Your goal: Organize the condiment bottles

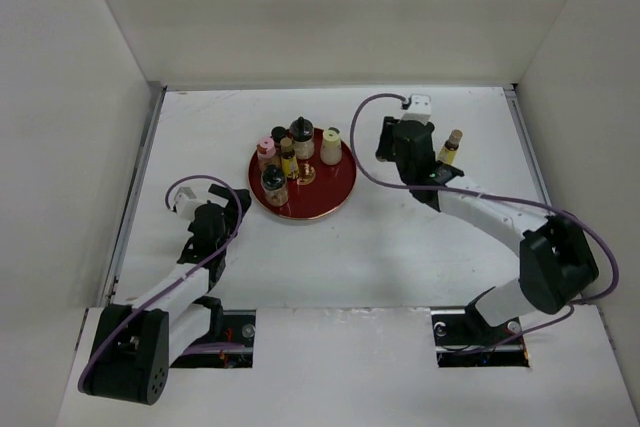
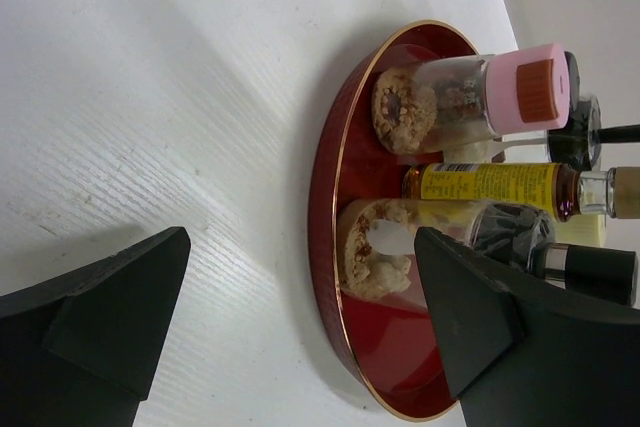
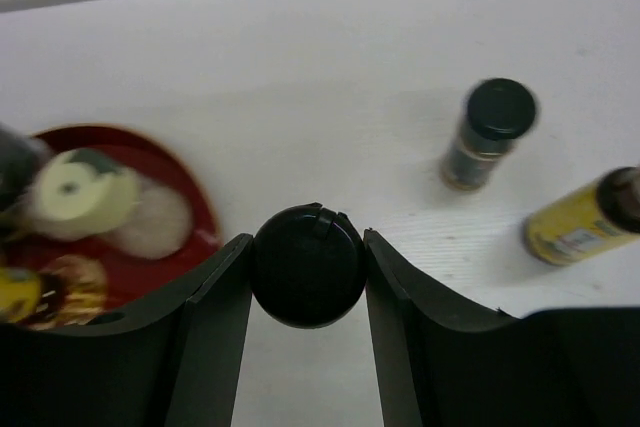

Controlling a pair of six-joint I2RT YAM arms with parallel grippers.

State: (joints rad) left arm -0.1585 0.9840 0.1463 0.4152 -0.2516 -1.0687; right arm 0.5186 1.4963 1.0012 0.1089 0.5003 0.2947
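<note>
R gripper pinches black-cap bottle above table, L gripper wide, empty; pick step, next needs carry to red tray.

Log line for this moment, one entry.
left gripper open, empty, beside tray | right gripper shut on black-cap bottle, off tray | dark bottle, yellow bottle on table

My left arm: white links, black joints
My right arm: alike
Purple cable: loops behind the tool
Fingers: black wedges

The white desk carries a red tray; right of it stand a yellow bottle and a black-capped jar.
</note>
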